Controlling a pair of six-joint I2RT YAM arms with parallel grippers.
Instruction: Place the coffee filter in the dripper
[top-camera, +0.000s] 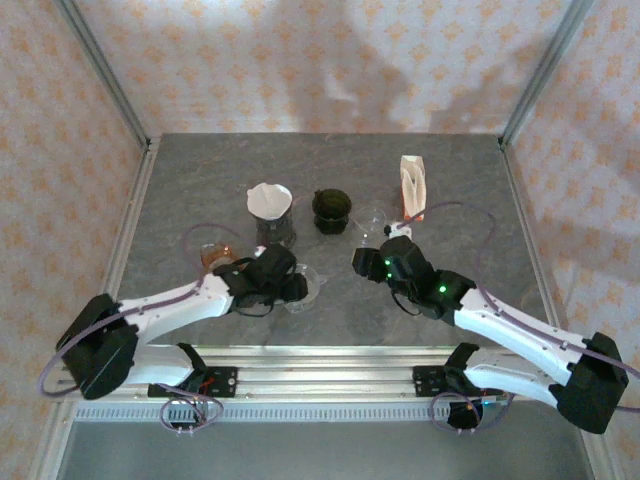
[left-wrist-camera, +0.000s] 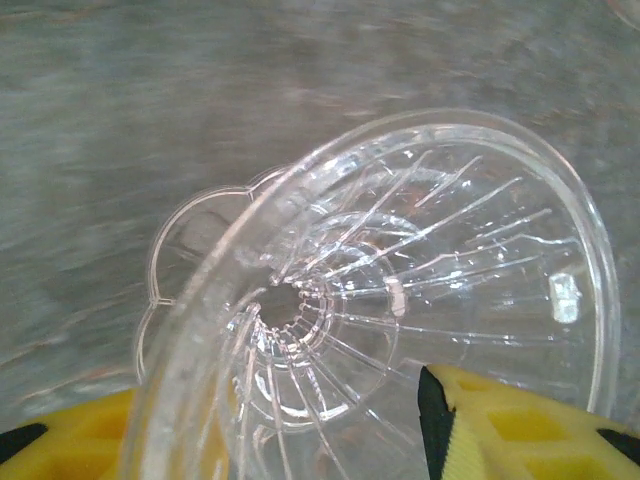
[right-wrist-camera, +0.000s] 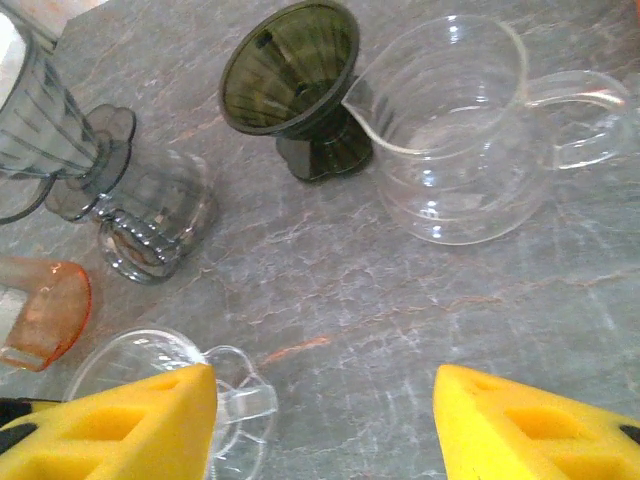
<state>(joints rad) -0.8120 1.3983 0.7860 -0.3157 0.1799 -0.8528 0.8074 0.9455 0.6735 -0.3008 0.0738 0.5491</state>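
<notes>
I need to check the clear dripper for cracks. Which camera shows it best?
The left wrist view: the clear dripper sits close up, its ribs and centre hole plain. The top view shows it small and faint; the right wrist view catches it partly behind a yellow finger.

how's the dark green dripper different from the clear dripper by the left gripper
Colour: the dark green dripper is tinted; the clear dripper is colourless.
Pose: the green one stands upright; the clear one does too, mouth towards the wrist camera.
Place: the green one stands free beside the glass server; the clear one stands between the left gripper's fingers.
Both are ribbed cones without a filter.
</notes>
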